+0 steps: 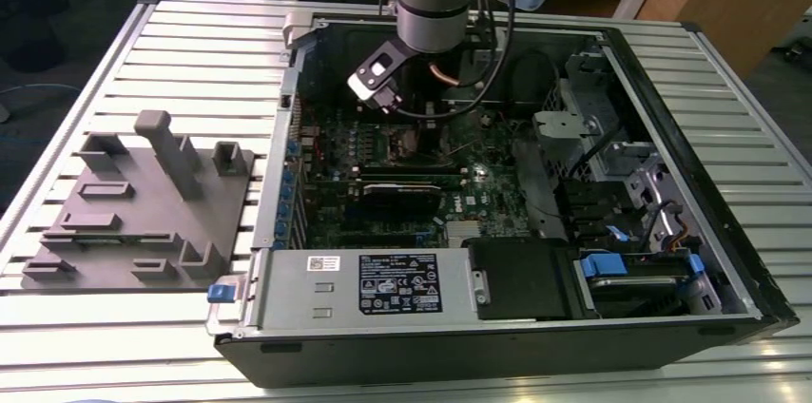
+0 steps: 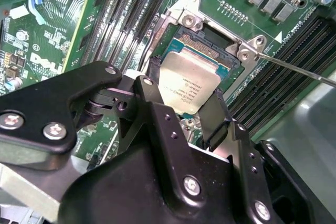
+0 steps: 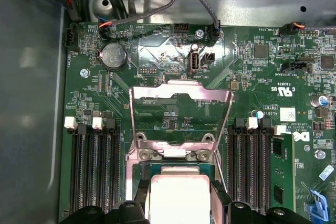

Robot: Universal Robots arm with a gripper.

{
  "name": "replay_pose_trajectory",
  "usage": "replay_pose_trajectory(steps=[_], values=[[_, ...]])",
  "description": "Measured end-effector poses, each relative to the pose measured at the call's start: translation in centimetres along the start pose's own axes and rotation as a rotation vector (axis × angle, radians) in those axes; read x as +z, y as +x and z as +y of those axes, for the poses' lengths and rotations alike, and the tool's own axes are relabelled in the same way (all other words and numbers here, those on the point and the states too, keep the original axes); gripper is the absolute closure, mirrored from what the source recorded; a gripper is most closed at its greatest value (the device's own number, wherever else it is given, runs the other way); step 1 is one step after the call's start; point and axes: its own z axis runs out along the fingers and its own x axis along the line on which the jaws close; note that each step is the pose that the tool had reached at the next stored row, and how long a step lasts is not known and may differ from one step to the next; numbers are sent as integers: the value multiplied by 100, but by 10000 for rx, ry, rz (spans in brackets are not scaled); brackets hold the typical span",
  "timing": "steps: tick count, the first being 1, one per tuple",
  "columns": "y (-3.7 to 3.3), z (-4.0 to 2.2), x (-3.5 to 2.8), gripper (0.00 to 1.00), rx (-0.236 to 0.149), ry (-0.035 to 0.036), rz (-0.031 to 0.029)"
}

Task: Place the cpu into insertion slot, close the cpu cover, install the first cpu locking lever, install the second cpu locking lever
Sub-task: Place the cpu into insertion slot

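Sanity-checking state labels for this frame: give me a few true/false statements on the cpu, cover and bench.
1. The cpu sits between the jaws, over the insertion slot. True.
2. The cpu cover is closed over the slot. False: it stands hinged open, and the board shows through its cut-out.
3. The computer case lies open on a slatted table. True.
4. The grey fixture block is inside the case. False: it lies on the table, outside the case, at the exterior view's left.
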Motion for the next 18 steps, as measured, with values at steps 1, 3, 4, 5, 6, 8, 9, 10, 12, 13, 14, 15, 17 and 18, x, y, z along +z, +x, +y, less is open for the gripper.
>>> replay_pose_trajectory(steps=[1,3,4,5,6,8,9,10,12,13,14,15,17,18], values=[[0,-5,2,46,0,0,-1],[1,-17,7,46,-1,-1,1],[1,-24,8,46,-2,0,0],[1,-30,10,46,-2,-1,1],[2,-36,13,46,-1,-1,2],[5,-45,23,46,-1,-2,3],[6,-49,27,46,-2,-1,2],[9,-52,30,46,-2,0,1],[16,-53,33,46,-2,0,1],[19,-53,34,46,-3,-1,1],[21,-53,35,46,-3,-1,2],[24,-54,37,46,-2,-2,3],[24,-54,40,46,-2,0,0],[25,-54,43,46,-2,0,1]])
